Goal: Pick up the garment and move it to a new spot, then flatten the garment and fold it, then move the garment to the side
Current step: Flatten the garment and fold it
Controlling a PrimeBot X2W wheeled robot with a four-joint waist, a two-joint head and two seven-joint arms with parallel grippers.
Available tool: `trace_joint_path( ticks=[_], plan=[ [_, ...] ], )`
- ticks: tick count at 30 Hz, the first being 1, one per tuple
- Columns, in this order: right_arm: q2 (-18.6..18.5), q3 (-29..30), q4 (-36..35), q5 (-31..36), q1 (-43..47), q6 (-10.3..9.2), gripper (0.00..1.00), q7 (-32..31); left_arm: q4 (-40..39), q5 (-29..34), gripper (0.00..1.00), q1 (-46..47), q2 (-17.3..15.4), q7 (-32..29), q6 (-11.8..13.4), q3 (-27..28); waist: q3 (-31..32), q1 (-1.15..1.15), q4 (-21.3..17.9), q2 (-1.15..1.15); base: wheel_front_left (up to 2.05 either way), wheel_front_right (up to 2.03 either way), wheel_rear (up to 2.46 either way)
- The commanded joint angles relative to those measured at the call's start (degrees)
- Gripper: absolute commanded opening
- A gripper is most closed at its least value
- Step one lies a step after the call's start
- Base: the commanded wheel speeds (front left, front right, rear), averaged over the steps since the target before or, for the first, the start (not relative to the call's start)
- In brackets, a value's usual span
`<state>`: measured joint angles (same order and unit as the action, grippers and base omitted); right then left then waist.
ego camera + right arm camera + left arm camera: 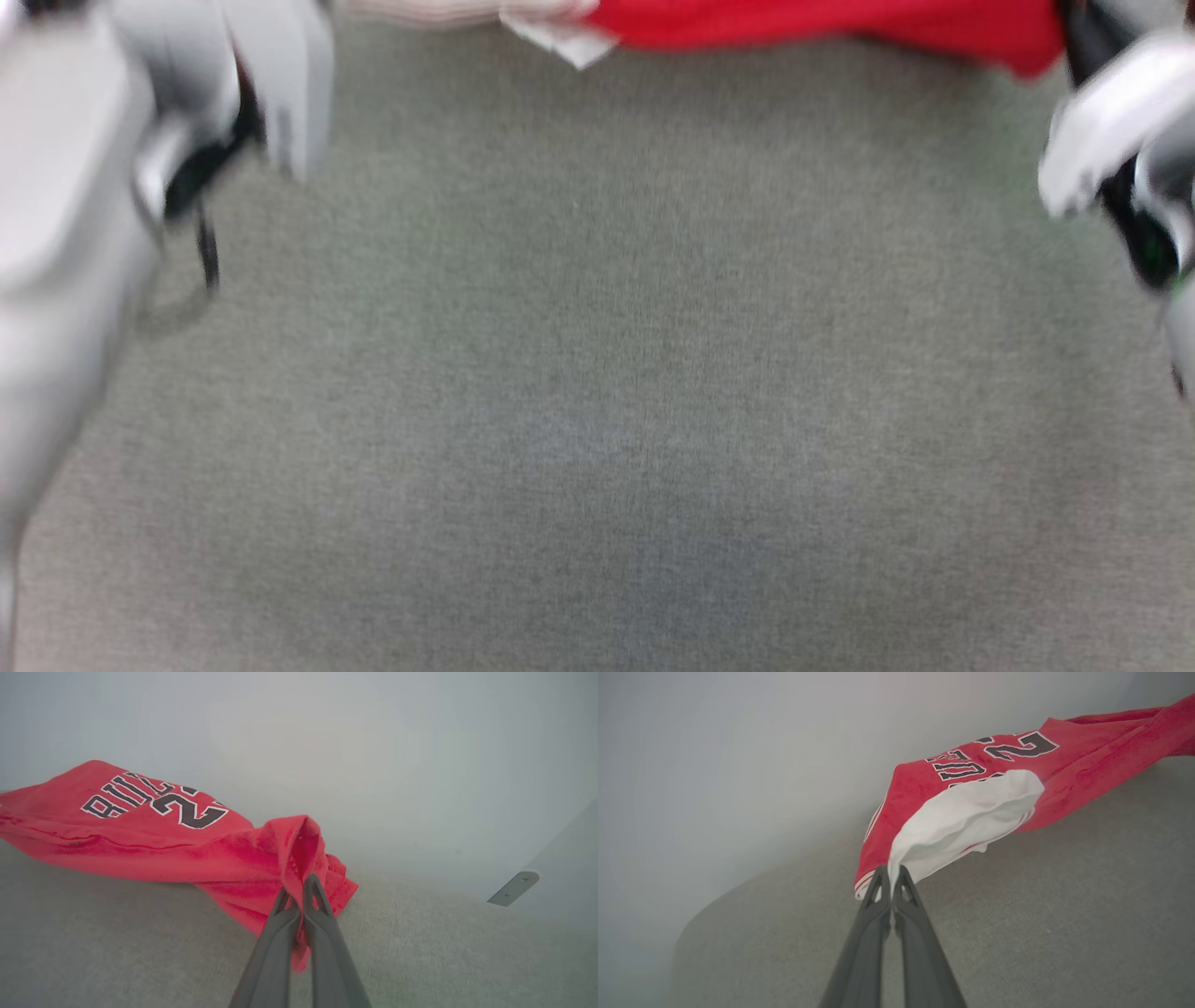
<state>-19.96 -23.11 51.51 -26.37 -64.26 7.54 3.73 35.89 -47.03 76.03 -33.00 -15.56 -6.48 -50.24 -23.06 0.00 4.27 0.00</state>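
The left gripper (892, 871) has its two dark fingers (864, 952) pressed together, and their tips pinch the edge of a white sleeve (966, 816). The right gripper (299, 882) is likewise clamped tight, with its fingers (327, 952) biting into a bunched fold of red cloth at the other end of the same piece. Both grips are on the garment (915, 788), a bright red jersey that spans the gap between the two arms like a slack banner. From the left wrist view the sleeve billows out just past the fingertips, and beyond it the red body runs away to the upper right. A dark print (1017, 746) of white-edged letters and numerals faces the camera. From the right wrist view the red cloth gathers into a ridge above the tips, then spreads to the left in a long, low sweep. Its lower edge lies close over the grey carpet (597, 392), though the views do not settle whether it touches. Behind the jersey rises a pale wall (373, 742), and a small pale bracket (513, 889) juts from the right side near the carpet. In the blurred head view the garment forms a red strip along the top edge. The left forearm (75, 187) is at the upper left and the right forearm (1111, 121) at the upper right.
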Motion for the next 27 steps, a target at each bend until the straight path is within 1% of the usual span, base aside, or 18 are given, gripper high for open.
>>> trace_joint_path(
  ticks=[1,4,7,11,13,16,18,20,21,23,24,27],
  plan=[
    [-1.18,-1.15,-2.06,-2.17,3.51,-0.11,0.00,-1.11,-3.49,-1.02,0.00,-4.00,-1.66,-1.64,1.44,-0.39,4.91,0.00,-0.03,0.00,0.00,0.00,0.00],
    [-4.48,-2.83,-8.06,-6.66,10.53,-0.11,0.00,-3.76,-14.36,-4.58,0.00,-13.43,-6.78,-6.16,6.24,-0.44,6.93,0.00,-0.21,0.00,0.00,0.00,0.00],
    [-7.48,-3.24,-13.59,-10.05,17.37,-0.11,0.00,-6.16,-26.00,-7.94,0.00,-23.06,-12.36,-9.88,11.82,-0.92,8.40,0.00,-0.36,0.00,0.00,0.00,0.00],
    [-10.75,-2.27,-20.46,-12.92,25.88,-0.11,0.00,-10.09,-40.34,-12.43,0.00,-34.44,-19.58,-13.02,19.54,-1.43,9.58,0.00,-0.45,0.00,0.00,0.00,0.00],
    [-12.14,-1.86,-24.00,-14.31,29.86,-0.11,0.00,-12.68,-46.39,-14.46,0.00,-39.26,-22.42,-14.02,23.48,-1.70,9.84,0.00,-0.45,0.00,0.00,0.00,0.00],
    [-14.29,-0.80,-29.29,-15.42,35.84,-0.11,0.00,-17.10,-54.15,-17.01,0.00,-44.83,-25.57,-14.42,28.31,-2.04,10.08,0.00,-0.36,0.00,0.00,0.00,0.00],
    [-15.24,0.60,-32.45,-16.73,39.52,-0.11,0.00,-20.06,-57.86,-18.00,0.00,-47.85,-27.68,-14.89,30.73,-2.58,10.22,0.00,-0.38,0.00,0.00,0.00,0.00],
    [-16.28,1.61,-35.75,-17.78,43.46,-0.11,0.00,-23.46,-60.67,-19.96,0.00,-50.43,-28.34,-14.96,33.11,-2.62,10.47,0.00,-0.27,0.00,0.00,0.00,0.00],
    [-16.47,2.30,-37.31,-18.39,45.33,-0.11,0.00,-25.12,-61.81,-20.22,0.00,-51.50,-29.15,-15.29,33.99,-2.97,10.58,0.00,-0.29,0.00,0.00,0.00,0.00],
    [-17.13,3.43,-40.88,-19.55,49.23,-0.11,0.00,-28.89,-63.54,-22.12,0.00,-53.57,-29.77,-15.48,35.94,-3.05,10.77,0.00,-0.33,0.00,0.00,0.00,0.00],
    [-17.13,3.43,-40.88,-19.55,49.23,-0.11,0.00,-28.89,-63.54,-22.12,0.00,-53.57,-29.77,-15.48,35.94,-3.05,10.77,0.00,-0.33,0.00,0.00,0.00,0.00],
    [-18.24,5.82,-45.85,-20.80,54.11,-0.11,0.00,-33.42,-65.97,-23.44,0.00,-55.62,-30.96,-15.80,38.03,-3.36,10.77,0.00,-0.59,0.00,0.00,0.00,0.00]
  ],
)
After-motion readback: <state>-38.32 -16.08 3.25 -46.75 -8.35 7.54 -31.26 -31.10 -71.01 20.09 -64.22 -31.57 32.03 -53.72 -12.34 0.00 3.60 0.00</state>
